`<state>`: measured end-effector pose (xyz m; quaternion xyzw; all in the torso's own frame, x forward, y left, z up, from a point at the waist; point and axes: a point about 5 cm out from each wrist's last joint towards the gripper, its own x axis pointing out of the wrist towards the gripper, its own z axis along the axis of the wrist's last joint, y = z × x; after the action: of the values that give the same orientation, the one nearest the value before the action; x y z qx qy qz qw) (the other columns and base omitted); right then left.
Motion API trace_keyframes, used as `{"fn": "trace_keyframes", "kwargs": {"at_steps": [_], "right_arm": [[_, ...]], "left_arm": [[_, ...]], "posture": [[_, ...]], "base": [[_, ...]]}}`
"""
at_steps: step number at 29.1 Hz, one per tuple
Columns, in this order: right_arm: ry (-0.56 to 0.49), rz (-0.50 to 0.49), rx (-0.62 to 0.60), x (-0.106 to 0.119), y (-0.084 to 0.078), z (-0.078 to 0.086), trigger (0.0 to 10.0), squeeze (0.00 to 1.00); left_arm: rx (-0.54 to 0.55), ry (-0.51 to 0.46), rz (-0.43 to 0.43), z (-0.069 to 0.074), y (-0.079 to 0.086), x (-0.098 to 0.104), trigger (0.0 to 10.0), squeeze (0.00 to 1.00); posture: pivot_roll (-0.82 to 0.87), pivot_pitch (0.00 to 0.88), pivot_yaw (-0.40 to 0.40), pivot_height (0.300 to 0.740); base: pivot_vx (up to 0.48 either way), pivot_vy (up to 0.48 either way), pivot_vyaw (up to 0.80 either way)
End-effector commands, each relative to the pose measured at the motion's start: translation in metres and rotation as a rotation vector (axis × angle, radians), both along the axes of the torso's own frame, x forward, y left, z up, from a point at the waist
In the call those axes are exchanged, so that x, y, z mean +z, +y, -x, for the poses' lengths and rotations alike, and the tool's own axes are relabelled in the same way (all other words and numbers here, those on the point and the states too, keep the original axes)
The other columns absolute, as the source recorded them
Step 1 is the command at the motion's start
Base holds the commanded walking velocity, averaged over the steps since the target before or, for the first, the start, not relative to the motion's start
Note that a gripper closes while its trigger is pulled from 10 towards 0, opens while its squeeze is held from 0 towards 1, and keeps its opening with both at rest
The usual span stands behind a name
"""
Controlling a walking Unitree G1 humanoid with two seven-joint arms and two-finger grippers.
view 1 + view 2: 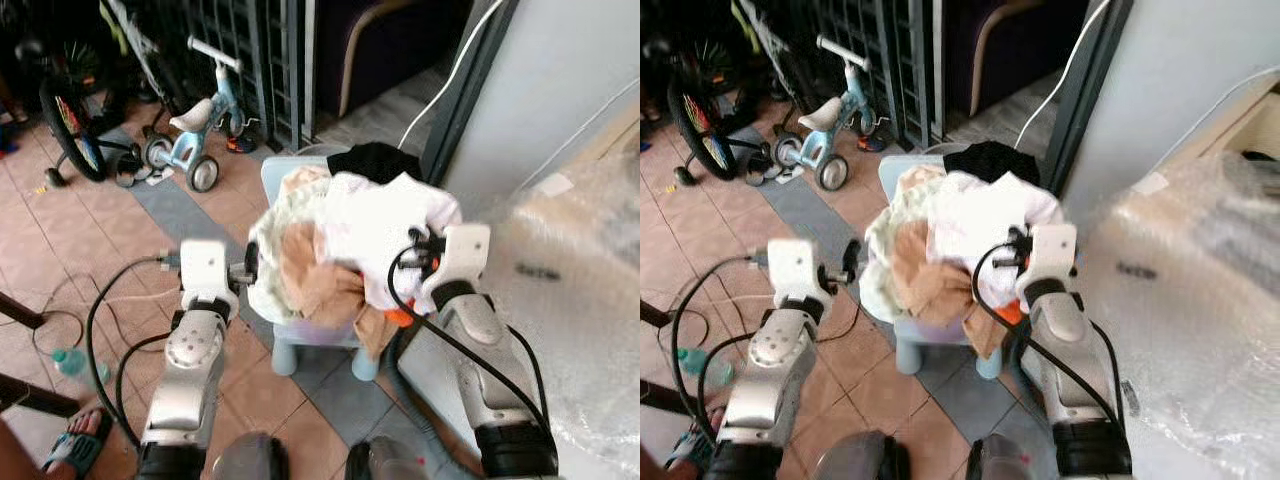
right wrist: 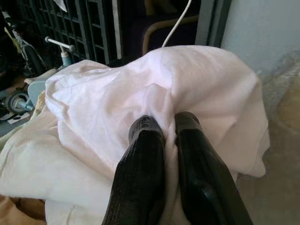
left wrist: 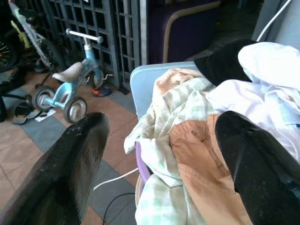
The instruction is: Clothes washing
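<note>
While gathering laundry for washing, standing over a pile of clothes (image 1: 340, 250) heaped on a pale blue stool (image 1: 300, 345), with both arms reaching in from either side.

Pinching a fold of the white garment (image 2: 154, 93) with the right pincer (image 2: 164, 129), fingers pressed nearly together and cloth caught between their tips. Holding the left pincer (image 3: 159, 154) spread wide at the opposite flank of the heap, one finger out over the tiled floor (image 1: 60, 230), the other just short of the heap's left edge; gripping nothing yet.

Judging the step in hand as lifting the pile, or its top layer, off the stool. Doing it well probably calling for:
- closing the left pincer on a thick bunch of checked or peach cloth, not a thin edge, so as to share the load with the right;
- keeping the right grip deep in the fold, a shallow pinch on smooth cotton being liable to slip;
- raising both sides together and evenly, to stop loose pieces such as the black garment (image 1: 375, 160) beyond the white one from sliding off the far side;
- watching the trailing black cable (image 1: 105, 300) near the left arm and the bubble-wrapped appliance (image 1: 580, 300) just beside the right arm.

Leaving the small blue tricycle (image 1: 195, 130) well apart beyond the left pincer, no obstacle.
</note>
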<state>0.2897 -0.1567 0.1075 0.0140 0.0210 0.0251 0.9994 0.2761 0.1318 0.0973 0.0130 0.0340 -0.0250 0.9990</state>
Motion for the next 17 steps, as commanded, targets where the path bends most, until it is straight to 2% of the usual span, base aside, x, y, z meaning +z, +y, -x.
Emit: {"fn": "trace_keyframes", "kwargs": {"at_steps": [1,13,17], "right_arm": [[-0.047,-0.018,-0.009,0.0093,0.0055,-0.0006,10.0,0.00],[-0.047,-0.002,-0.008,0.0060,0.0082,0.0066,10.0,0.00],[-0.065,0.038,0.030,0.0080,0.0128,0.0062,10.0,0.00]], "left_arm": [[0.026,-0.021,-0.035,0.0000,0.0107,0.0036,10.0,0.00],[0.036,-0.029,-0.025,0.0010,0.0141,0.0042,10.0,0.00],[0.049,-0.029,-0.033,0.0017,0.0178,0.0033,10.0,0.00]], "posture": [[0.00,0.102,0.002,0.740],[0.00,0.098,0.005,0.740],[0.01,0.098,0.005,0.740]], "base": [[0.000,0.000,-0.56],[0.000,0.000,0.00],[0.000,0.000,0.00]]}}
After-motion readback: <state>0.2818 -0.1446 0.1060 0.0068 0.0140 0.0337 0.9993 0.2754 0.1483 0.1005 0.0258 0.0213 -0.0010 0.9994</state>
